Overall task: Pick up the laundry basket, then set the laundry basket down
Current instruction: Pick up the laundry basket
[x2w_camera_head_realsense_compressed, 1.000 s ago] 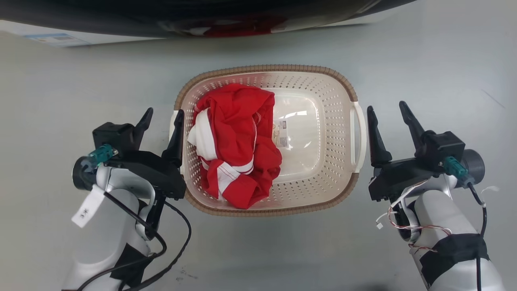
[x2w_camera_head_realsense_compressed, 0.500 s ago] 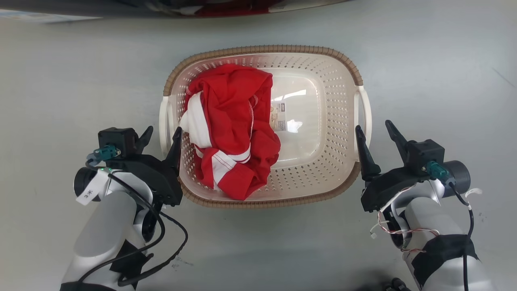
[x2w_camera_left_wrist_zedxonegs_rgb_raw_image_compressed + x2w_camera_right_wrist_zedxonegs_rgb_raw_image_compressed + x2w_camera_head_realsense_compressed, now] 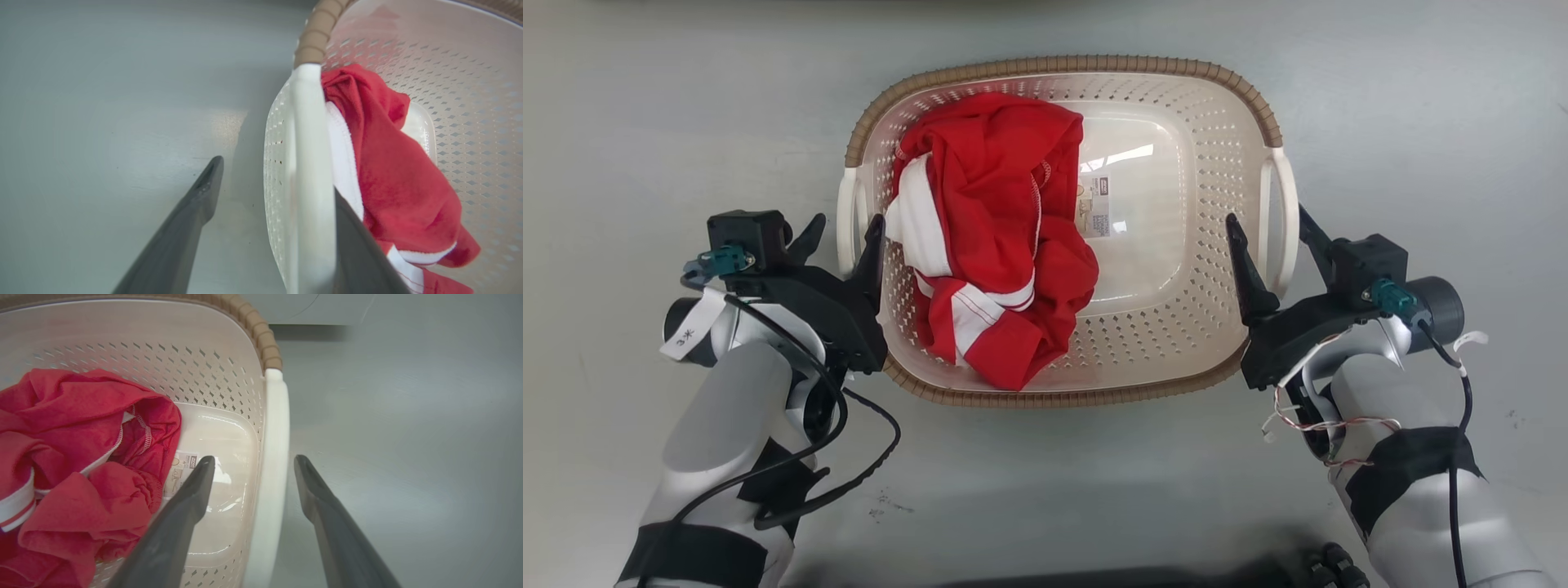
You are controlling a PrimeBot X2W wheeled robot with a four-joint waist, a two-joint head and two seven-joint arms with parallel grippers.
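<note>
The left forearm and right forearm are smooth pale grey shells, each wrapped in a black band. Angular black mounts carry the jaws, whose long dark fingers taper to points. Each wrist bears a teal plug. A marked white tag and a looping black cable hang on the left, and thin red-and-white wires on the right.

Bright even light, soft shadows, glare on laundry basket bottom
</note>
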